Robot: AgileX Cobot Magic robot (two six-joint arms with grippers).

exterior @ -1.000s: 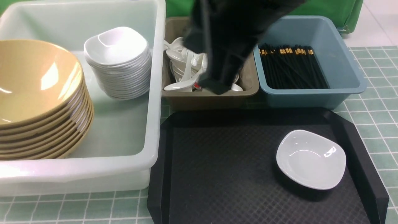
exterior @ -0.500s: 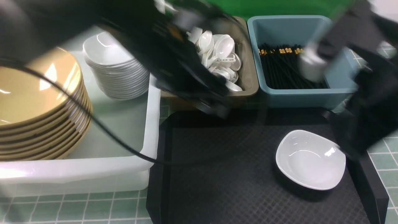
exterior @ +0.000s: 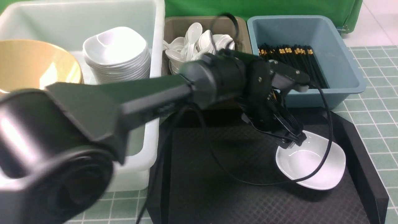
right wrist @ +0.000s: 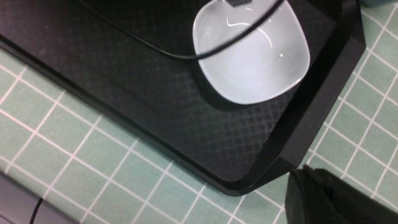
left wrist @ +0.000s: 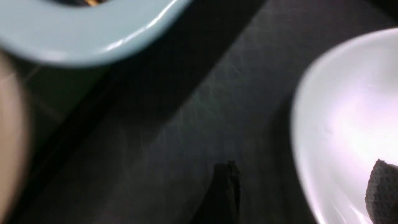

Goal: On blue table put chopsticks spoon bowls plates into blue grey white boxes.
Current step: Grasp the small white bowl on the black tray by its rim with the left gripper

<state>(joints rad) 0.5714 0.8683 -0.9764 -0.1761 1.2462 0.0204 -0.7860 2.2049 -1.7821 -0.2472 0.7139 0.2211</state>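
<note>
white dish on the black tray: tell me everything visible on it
The white dish is small, shallow and rounded-square, glossy like melamine or glazed ceramic, with glints inside. It sits upright and empty on the black tray, toward the tray's right side. The left gripper is at its far left rim. The left wrist view shows one finger over the bowl and one outside, so the open jaws straddle the rim; contact cannot be confirmed. A black cable hangs across it.
</note>
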